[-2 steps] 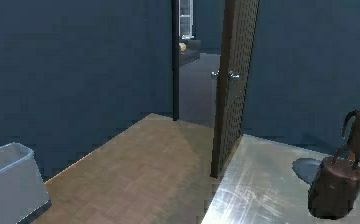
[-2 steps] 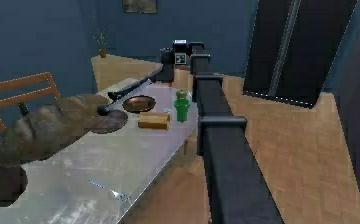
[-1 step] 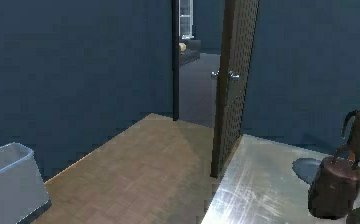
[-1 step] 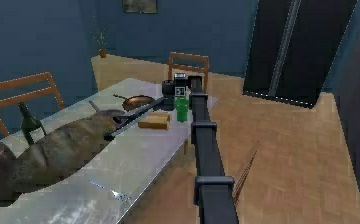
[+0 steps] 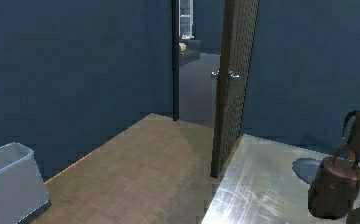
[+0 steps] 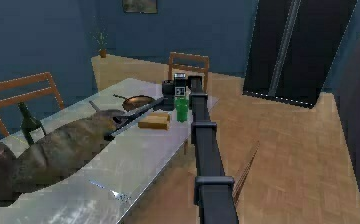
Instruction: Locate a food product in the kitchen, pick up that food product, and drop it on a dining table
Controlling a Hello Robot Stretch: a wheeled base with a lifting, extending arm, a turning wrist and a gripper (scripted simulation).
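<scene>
Forward view facing ahead and down over floor (image 5: pixel 128 170) toward an open door (image 5: pixel 236 95), arm side view looking out along the arm (image 6: pixel 209 150) across a near table (image 6: pixel 138 165), table corner shared at forward view's right.

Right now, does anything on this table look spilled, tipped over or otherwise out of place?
Nothing looks spilled or toppled: the bottle stands upright and the pan sits flat on the table. The only oddity is a large brown lumpy mass lying along the table, too shapeless to identify.
</scene>
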